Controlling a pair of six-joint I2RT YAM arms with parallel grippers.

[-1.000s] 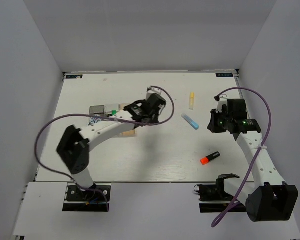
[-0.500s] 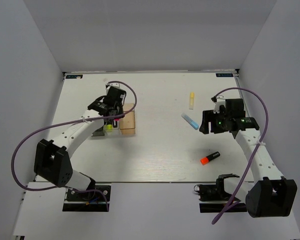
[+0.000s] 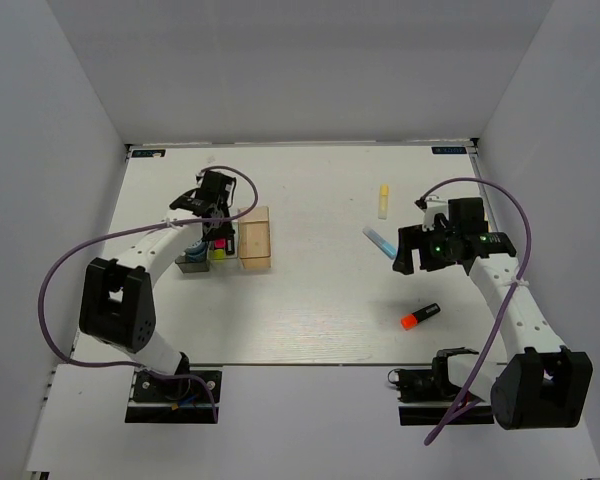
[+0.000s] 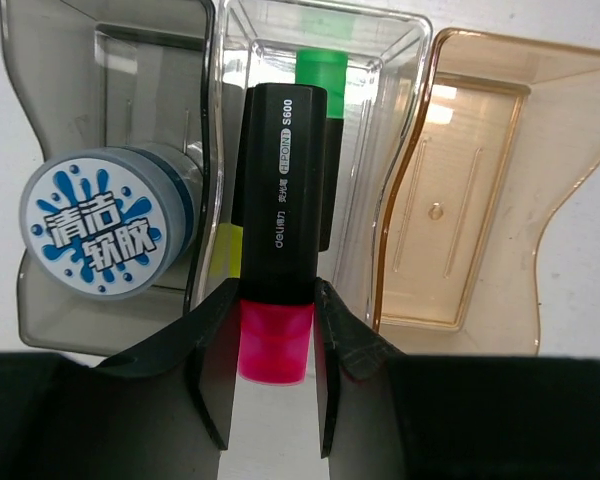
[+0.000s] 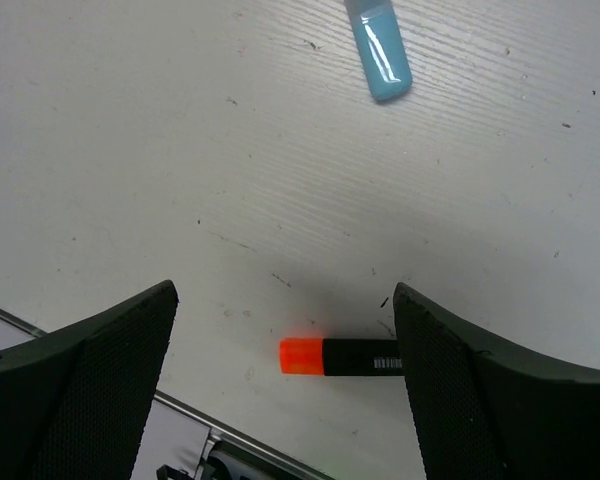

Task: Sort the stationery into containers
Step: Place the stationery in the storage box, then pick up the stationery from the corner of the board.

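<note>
My left gripper (image 4: pixel 275 330) is shut on the pink end of a black highlighter (image 4: pixel 280 200), which hangs over the clear container (image 4: pixel 385 70) in the middle of the row. A green-ended highlighter (image 4: pixel 322 70) and a yellow-ended one (image 4: pixel 230 250) lie in that box. The blue-white roll (image 4: pixel 105 220) sits in the dark grey container (image 4: pixel 110 60); the amber container (image 4: pixel 480 200) holds nothing. My right gripper (image 5: pixel 285 300) is open above the table, with the orange-ended highlighter (image 5: pixel 340 356) lying below it. The light blue highlighter (image 5: pixel 380 55) lies farther off.
From above, the three boxes (image 3: pixel 255 240) stand at the left of the table under my left gripper (image 3: pixel 218 240). A pale yellow highlighter (image 3: pixel 384 200), the light blue one (image 3: pixel 380 241) and the orange-ended one (image 3: pixel 420 317) lie loose near my right gripper (image 3: pixel 410 252).
My left arm has swung left with the pink-ended highlighter, from right of the boxes to over the clear one. My right gripper has opened wide and shifted slightly left.
</note>
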